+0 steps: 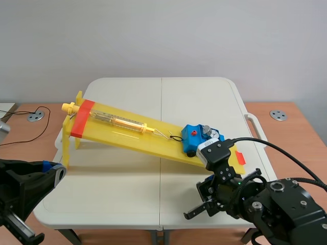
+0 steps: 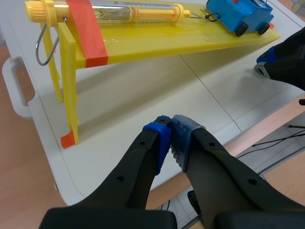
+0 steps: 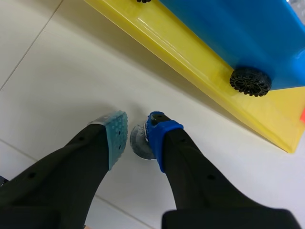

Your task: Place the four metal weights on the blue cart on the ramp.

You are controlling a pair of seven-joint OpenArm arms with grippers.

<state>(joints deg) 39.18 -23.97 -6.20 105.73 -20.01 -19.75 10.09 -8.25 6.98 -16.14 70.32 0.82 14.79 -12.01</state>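
The yellow ramp (image 1: 127,133) slopes down to the right, and the blue cart (image 1: 195,138) sits at its low end. Two metal weights stand on the cart. My right gripper (image 1: 206,198) is low over the table just in front of the ramp's foot. In the right wrist view it (image 3: 137,136) is closing on another metal weight (image 3: 139,144), a small disc at table level between the pads, next to the cart's wheel (image 3: 250,81). My left gripper (image 2: 170,138) is shut on nothing, held off the table's front left corner.
A clear spring scale (image 1: 120,121) lies on the ramp and is hooked to the cart. The ramp's tall leg (image 2: 69,90) stands ahead of the left gripper. A white handle (image 1: 254,125) sticks out from the table's right edge.
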